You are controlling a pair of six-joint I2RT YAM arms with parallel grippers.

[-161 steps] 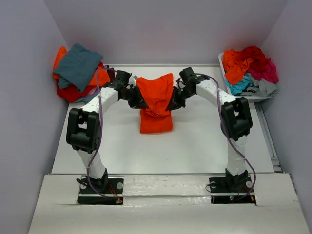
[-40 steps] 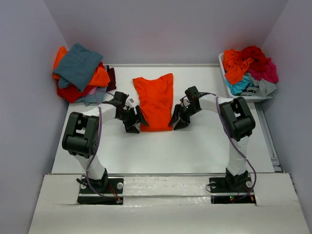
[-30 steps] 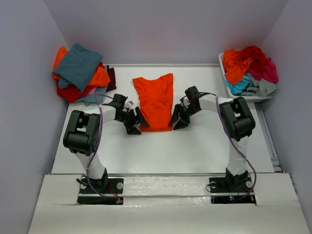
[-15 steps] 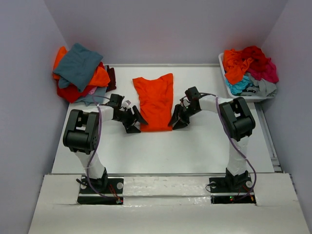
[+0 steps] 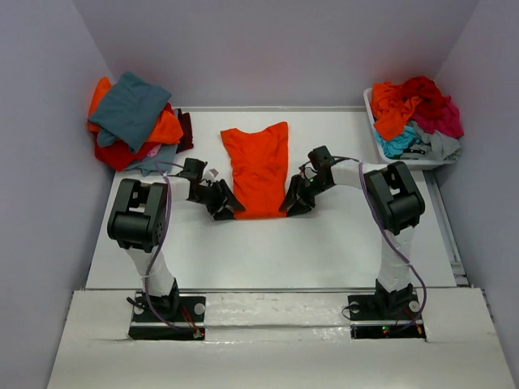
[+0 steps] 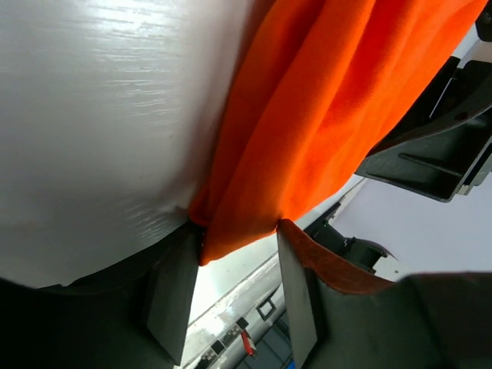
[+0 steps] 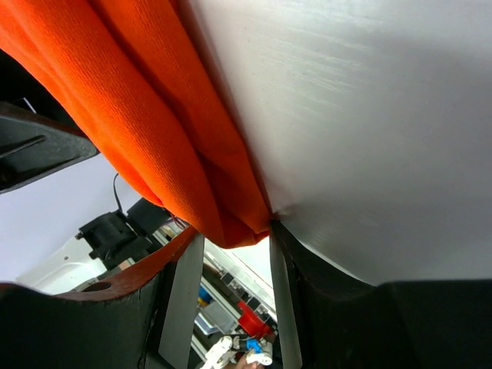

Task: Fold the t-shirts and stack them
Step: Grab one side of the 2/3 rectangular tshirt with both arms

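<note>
A bright orange t-shirt (image 5: 258,166), folded into a long strip, lies flat in the middle of the table. My left gripper (image 5: 230,207) is low at its near left corner and my right gripper (image 5: 289,204) at its near right corner. In the left wrist view the left gripper (image 6: 234,231) stands open, with the orange cloth's (image 6: 307,123) corner between its fingertips. In the right wrist view the right gripper (image 7: 236,234) is also open, the folded orange edge (image 7: 177,154) reaching into its gap. More t-shirts lie stacked at the far left (image 5: 130,117).
A white bin (image 5: 381,136) at the far right holds a heap of loose orange, red, magenta, turquoise and grey shirts (image 5: 415,105). Grey walls close in the table on three sides. Bare white tabletop (image 5: 268,251) lies between the shirt and the arm bases.
Both grippers have come down and toward the near edge of the table, onto the orange shirt's near corners. The left jaws have opened noticeably and the right ones slightly less. The shirt has not moved.
</note>
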